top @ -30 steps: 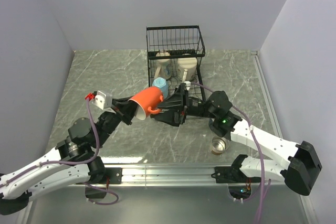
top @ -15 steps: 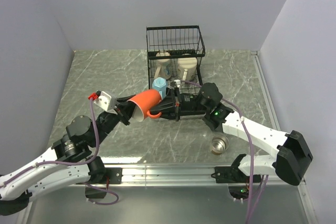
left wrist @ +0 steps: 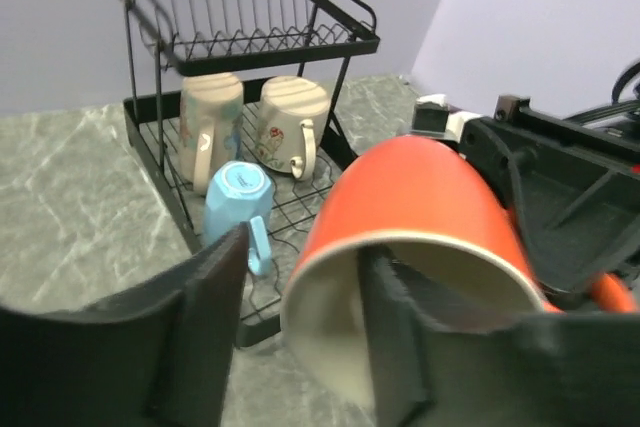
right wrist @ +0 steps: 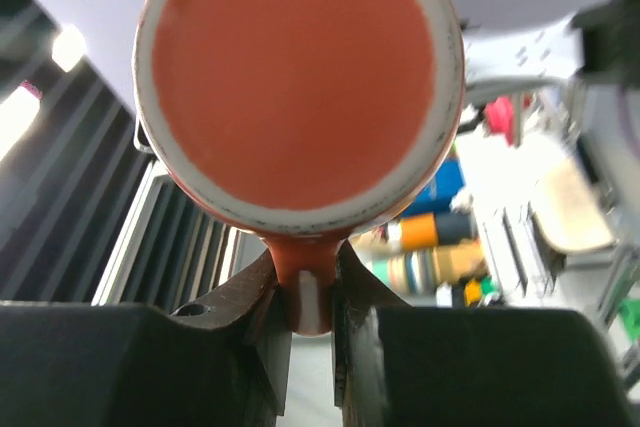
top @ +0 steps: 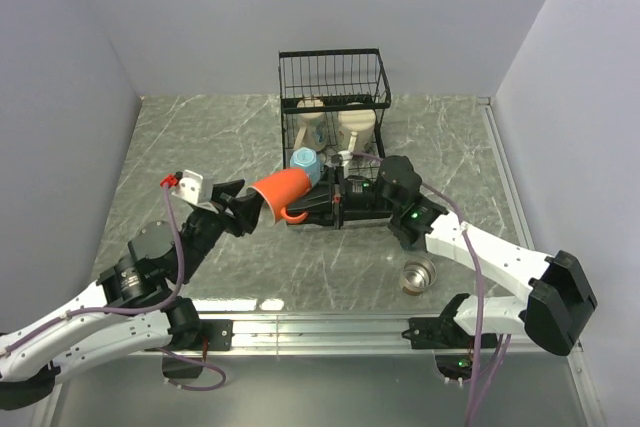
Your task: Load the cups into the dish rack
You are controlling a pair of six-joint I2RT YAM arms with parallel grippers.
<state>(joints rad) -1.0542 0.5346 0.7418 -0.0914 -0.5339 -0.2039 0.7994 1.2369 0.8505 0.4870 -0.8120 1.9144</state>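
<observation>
One table (top: 180,147): grey marbled top with pale walls on three sides.
Dish rack (top: 335,77): black wire, at 12 o'clock from the table's middle. Its tall basket is at the far end and its low tray runs toward the arms.
Left gripper (top: 245,205): reaches in from 7 o'clock. Its jaws stand apart around the orange mug's rim, one finger (left wrist: 395,337) inside the mouth and the other outside. A gap shows between the outer finger and the mug's wall, so it has no grip.
Right gripper (right wrist: 306,299): comes from 4 o'clock, pinched tight on the orange mug's handle.
Orange mug (top: 280,190): held on its side at the rack's near corner, about 7 o'clock from the rack. Its mouth faces 8 o'clock and its handle hangs at 6 o'clock.
Light blue mug (top: 306,162): base up in the low tray, at 1 o'clock of the orange mug and just beside it, in the line to the tray.
Cream mugs: one cream mug (left wrist: 212,117) and a second cream mug (left wrist: 288,125) stand side by side on the tray beneath the basket.
Steel cup (top: 420,274): upright on the table at 5 o'clock from the rack, well apart from it and close beside the right arm.
</observation>
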